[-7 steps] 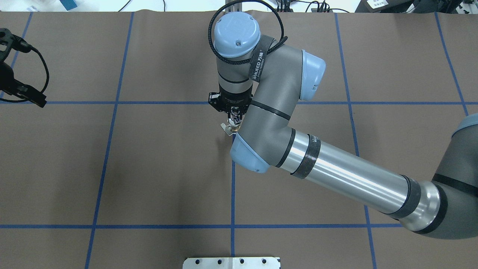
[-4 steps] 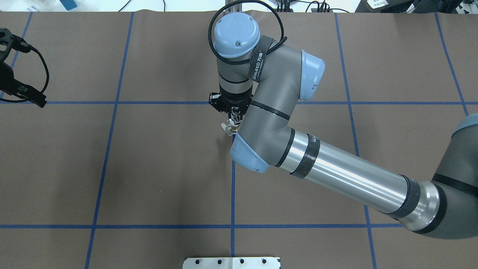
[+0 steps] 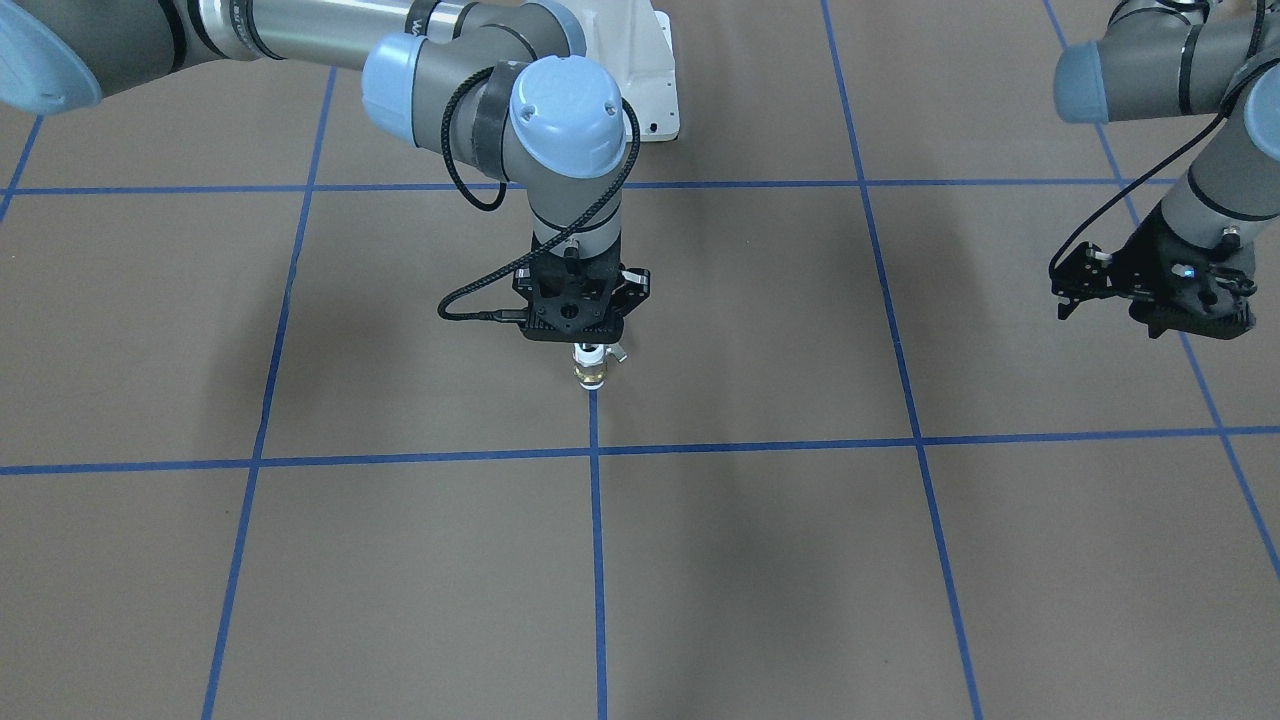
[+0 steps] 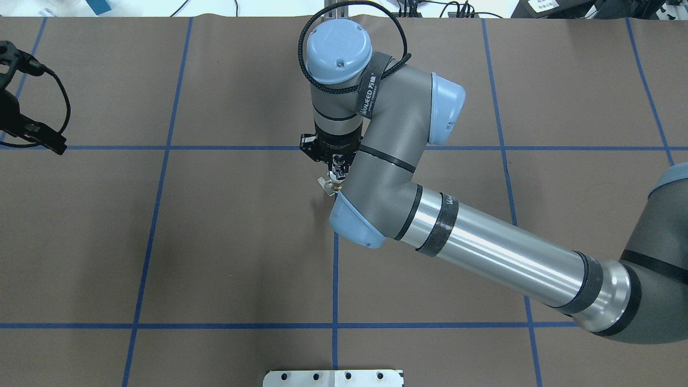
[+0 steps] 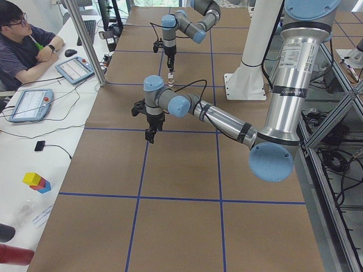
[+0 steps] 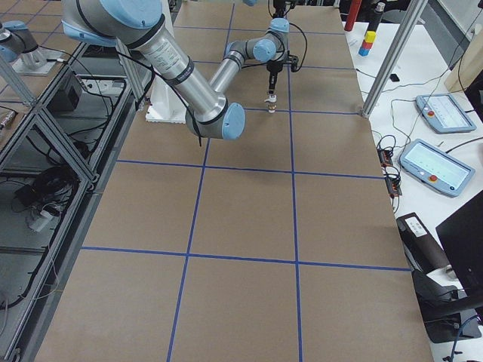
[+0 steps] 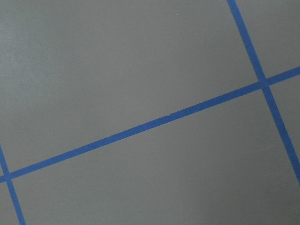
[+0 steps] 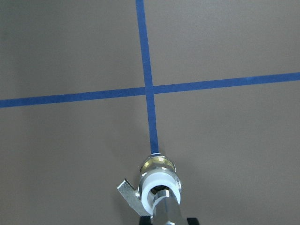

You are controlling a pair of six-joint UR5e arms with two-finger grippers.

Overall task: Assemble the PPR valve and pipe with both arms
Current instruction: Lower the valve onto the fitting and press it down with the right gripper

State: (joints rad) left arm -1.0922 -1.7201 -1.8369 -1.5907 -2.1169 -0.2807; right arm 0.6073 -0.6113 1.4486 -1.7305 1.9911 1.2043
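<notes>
Where the right gripper [image 3: 594,346] points straight down over the middle of the bench [image 3: 400,560], its jaws are clenched on the pipe [image 8: 165,212], whose chrome stem rises out of the top of the valve [image 8: 158,180]. The valve is upright beneath them, white collar up and brass band below, with its silver lever [image 8: 129,195] sticking out to one side. It is at the end of a blue tape line [image 8: 151,122], just short of a tape crossing. Whether its foot touches the bench or hangs just above it cannot be told. The right arm [image 4: 484,252] reaches in from the robot's side, its elbow bent over the spot. Well apart, the left gripper [image 3: 1064,293] hangs above the bench; its jaws are wide open. Its wrist camera looks on brown surface crossed by blue tape. Beside the bench a seated operator [image 5: 20,39] leans near two tablets [image 5: 74,69].
</notes>
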